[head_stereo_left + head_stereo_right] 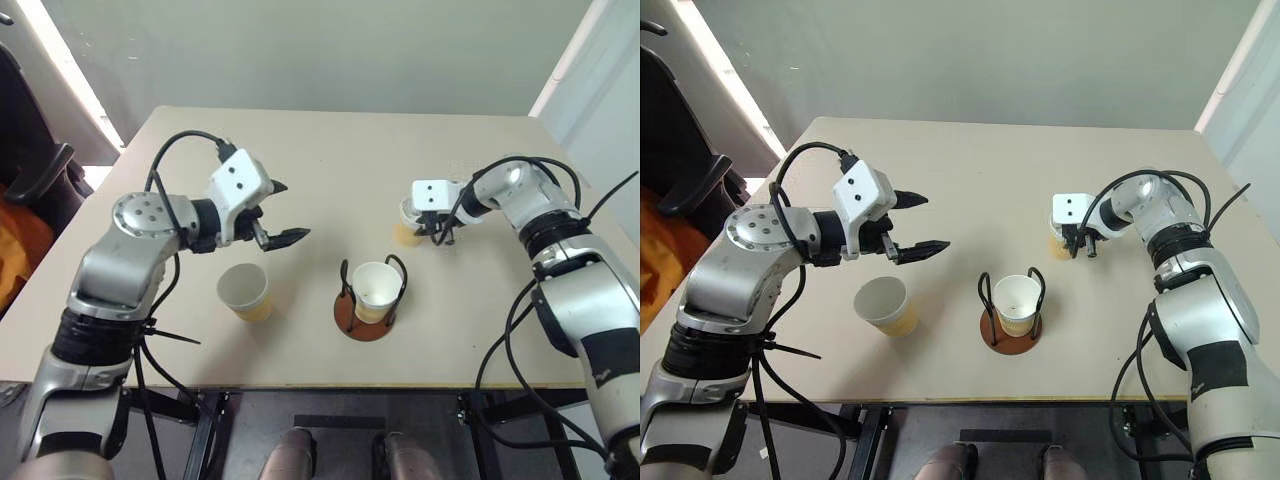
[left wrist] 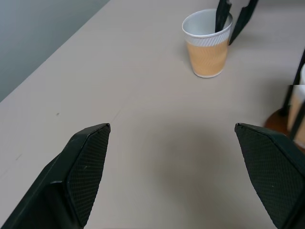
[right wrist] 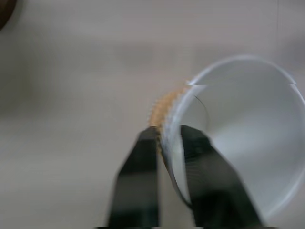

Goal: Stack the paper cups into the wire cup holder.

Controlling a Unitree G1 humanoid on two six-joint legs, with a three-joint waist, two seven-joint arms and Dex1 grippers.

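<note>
Black right fingers (image 3: 169, 143) on cup rim (image 3: 248, 138)

The paper cups (image 1: 245, 290) are yellow-tan and ribbed outside with white insides and rims, the wire cup holder (image 1: 367, 318) pairs a reddish-brown base with black loops, and the table (image 1: 330, 170) is plain beige.

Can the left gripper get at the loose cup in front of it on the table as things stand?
Probably yes. The left gripper is open and holds nothing, and the loose cup stands upright just below it, apart from the wire cup holder, with nothing between them.
</note>
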